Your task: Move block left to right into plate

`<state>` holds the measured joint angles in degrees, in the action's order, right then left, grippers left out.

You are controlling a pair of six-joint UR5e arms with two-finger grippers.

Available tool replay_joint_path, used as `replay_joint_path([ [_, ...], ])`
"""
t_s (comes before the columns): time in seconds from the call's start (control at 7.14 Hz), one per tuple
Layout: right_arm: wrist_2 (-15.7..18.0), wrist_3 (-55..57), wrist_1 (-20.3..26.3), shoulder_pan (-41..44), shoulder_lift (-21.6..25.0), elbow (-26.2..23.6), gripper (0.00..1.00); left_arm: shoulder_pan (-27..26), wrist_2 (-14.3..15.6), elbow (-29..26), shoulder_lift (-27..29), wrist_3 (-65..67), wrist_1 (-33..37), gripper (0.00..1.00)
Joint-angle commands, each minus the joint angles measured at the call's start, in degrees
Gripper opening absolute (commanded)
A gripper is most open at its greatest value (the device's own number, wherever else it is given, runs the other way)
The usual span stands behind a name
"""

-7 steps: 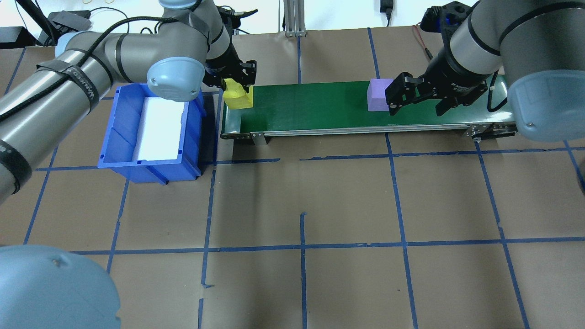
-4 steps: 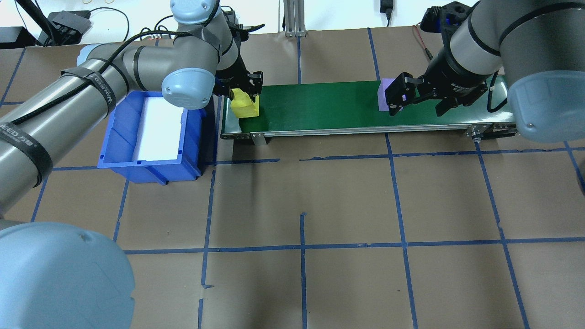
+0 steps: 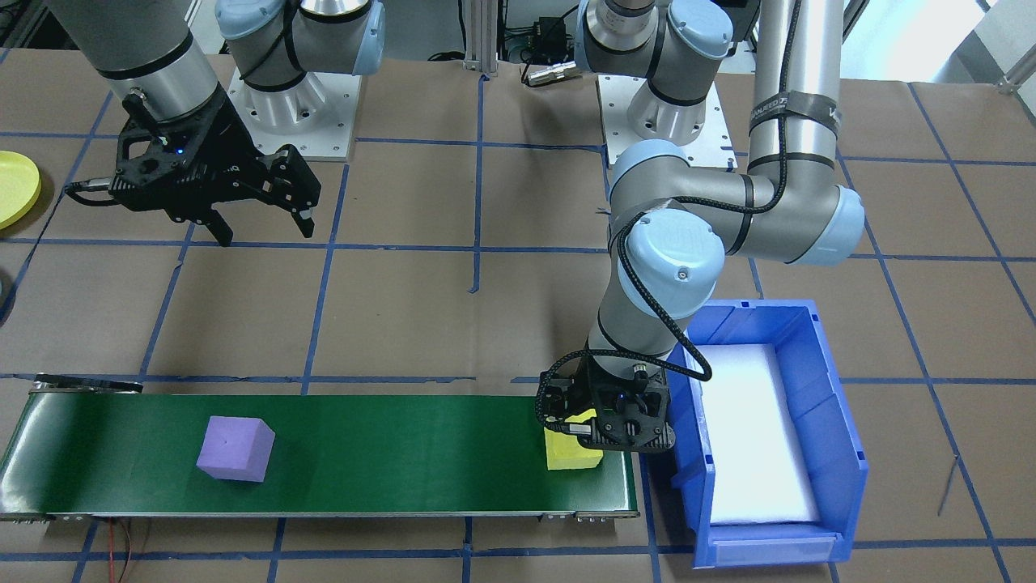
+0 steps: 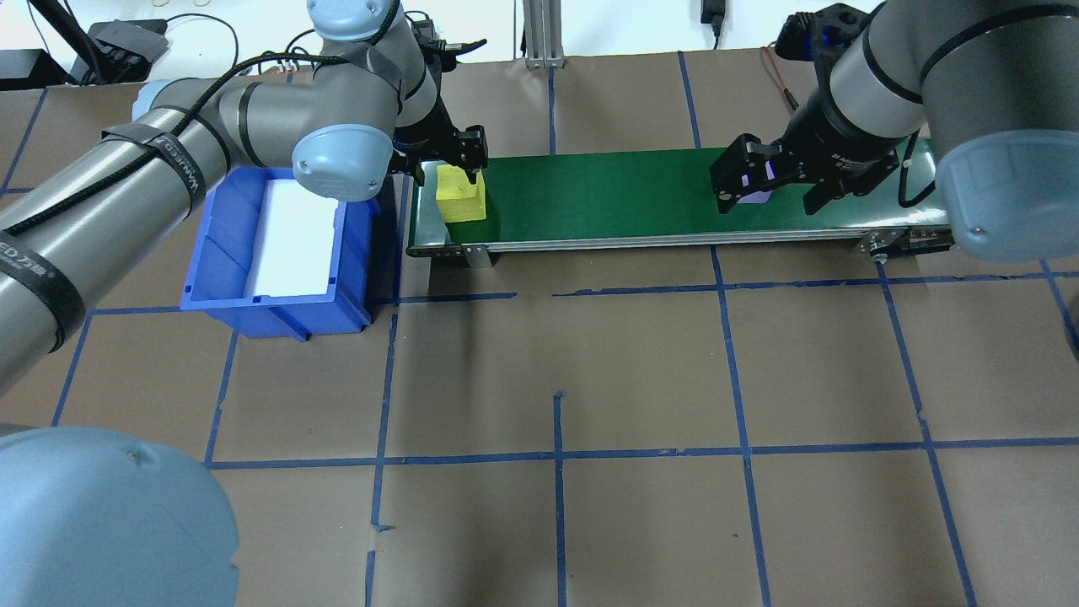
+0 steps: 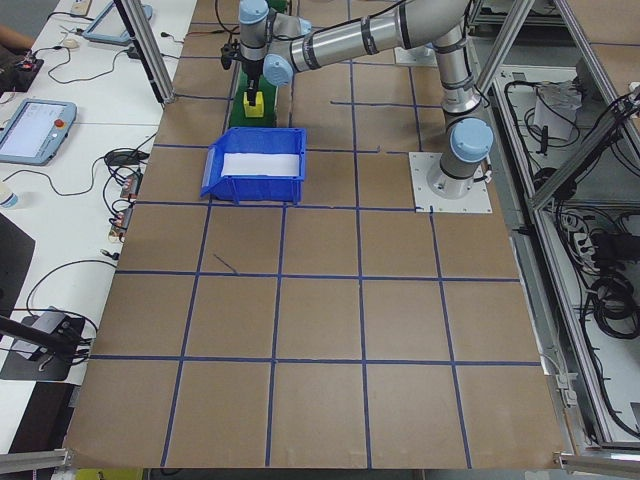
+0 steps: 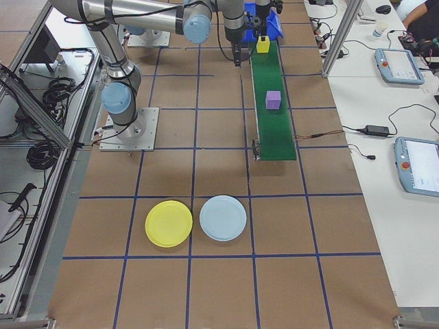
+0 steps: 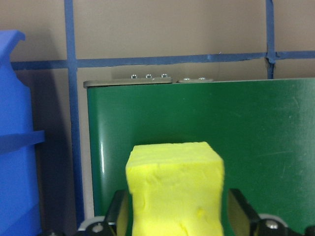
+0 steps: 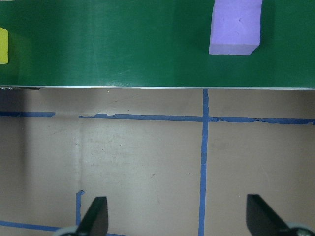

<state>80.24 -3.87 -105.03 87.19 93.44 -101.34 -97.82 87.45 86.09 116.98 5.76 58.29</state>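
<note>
Yellow plate [image 6: 169,223] in side and front views

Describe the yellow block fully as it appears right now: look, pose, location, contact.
The yellow block is a bright yellow cube that looks like foam, its faces slightly dimpled. It sits upright on the green conveyor belt at the end nearest the blue bin. The left gripper is directly over it, a finger on either side; the wrist view shows narrow gaps between fingers and block, so it looks released or not yet gripped.
</note>
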Motion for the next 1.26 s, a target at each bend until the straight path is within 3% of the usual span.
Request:
replay_joint_path([
  [0.0,0.0,0.0,0.0,0.0,0.0,0.0,1.00,0.1,0.6,0.1,-1.8,-0.7,0.7,0.81],
  [0.14,0.1,-0.1,0.0,0.0,0.0,0.0,1.00,0.5,1.0,0.5,-4.9,-1.0,3.3,0.83],
  [0.56,0.5,-0.2,0.0,-0.2,-0.1,0.3,1.00,7.6,3.7,0.6,-15.1,-7.0,19.9,0.84],
  [1.12,0.8,-0.2,1.2,-3.2,-0.5,0.7,1.00,8.5,4.0,0.6,-25.7,-7.0,32.9,0.84],
])
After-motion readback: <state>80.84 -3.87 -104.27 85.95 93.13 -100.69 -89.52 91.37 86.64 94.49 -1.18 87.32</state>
